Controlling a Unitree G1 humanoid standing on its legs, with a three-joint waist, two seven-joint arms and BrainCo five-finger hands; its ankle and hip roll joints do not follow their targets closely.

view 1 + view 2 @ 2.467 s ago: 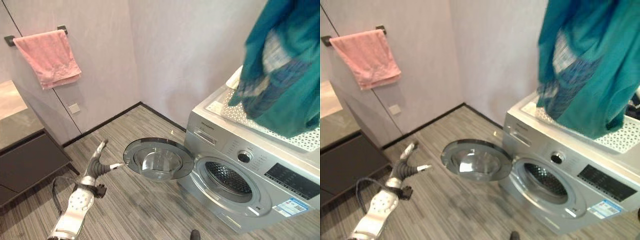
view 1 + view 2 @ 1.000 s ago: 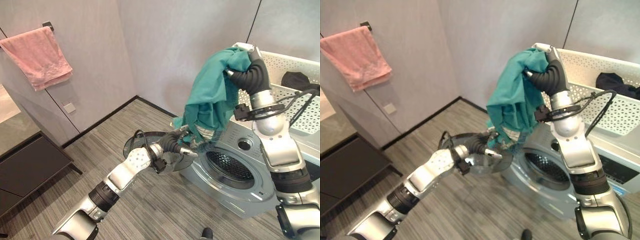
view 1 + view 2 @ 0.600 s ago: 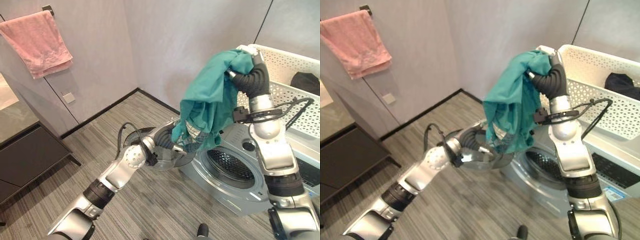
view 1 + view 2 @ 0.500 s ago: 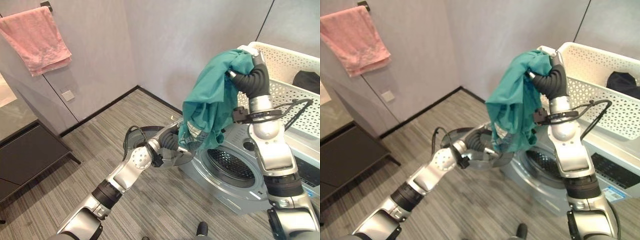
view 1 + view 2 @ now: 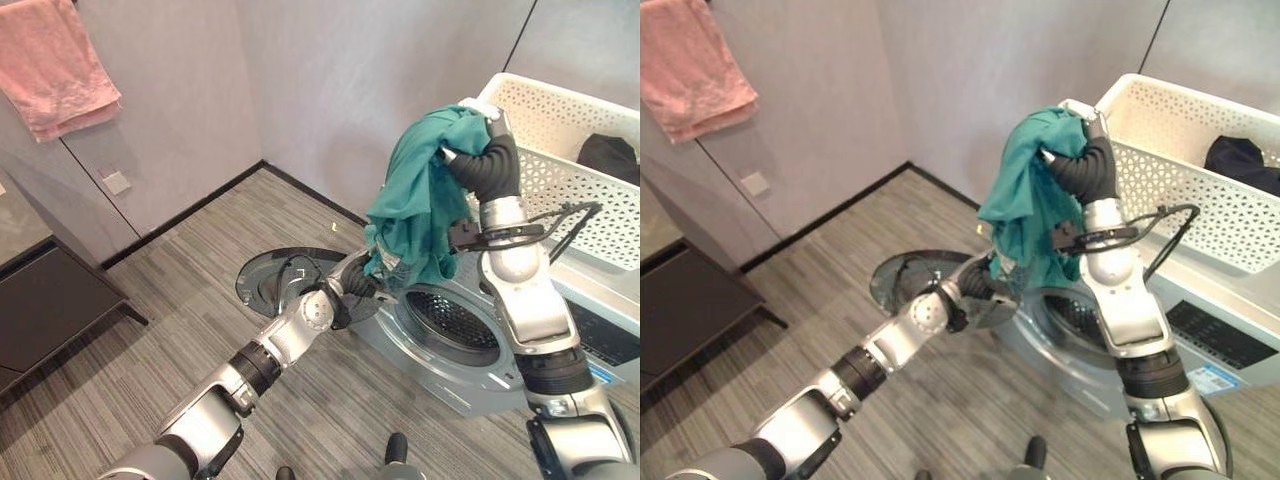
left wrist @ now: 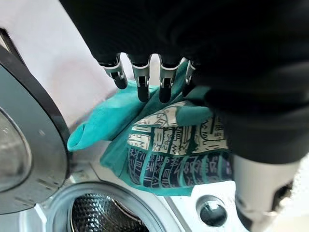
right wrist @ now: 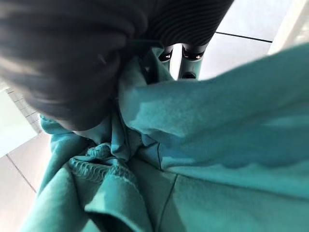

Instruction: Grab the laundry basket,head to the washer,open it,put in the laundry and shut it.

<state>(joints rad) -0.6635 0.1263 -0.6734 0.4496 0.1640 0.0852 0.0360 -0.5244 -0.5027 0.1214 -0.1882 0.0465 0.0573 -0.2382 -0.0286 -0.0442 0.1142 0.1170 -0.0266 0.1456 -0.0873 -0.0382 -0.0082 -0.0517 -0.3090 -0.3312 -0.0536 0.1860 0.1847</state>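
A teal garment [image 5: 415,200] with a patterned lining hangs from my right hand [image 5: 487,160], which is shut on its top, just above the silver washer [image 5: 480,350]. The washer's round door [image 5: 285,280] is swung open to the left and the drum opening [image 5: 450,320] shows. My left hand [image 5: 362,284] reaches in beneath the garment's lower hem [image 6: 169,145], its fingers [image 6: 142,83] straight and touching the cloth. A white perforated laundry basket [image 5: 560,160] stands on top of the washer with a dark garment [image 5: 608,158] inside.
A pink towel [image 5: 55,60] hangs on a wall rail at the upper left. A low dark cabinet [image 5: 50,310] stands at the left wall. Grey striped floor lies open in front of the washer, and the walls meet in a corner behind it.
The camera has shifted. My left arm has stretched farther toward the washer, bringing the hand under the garment's hem. My right hand still holds the garment over the drum.
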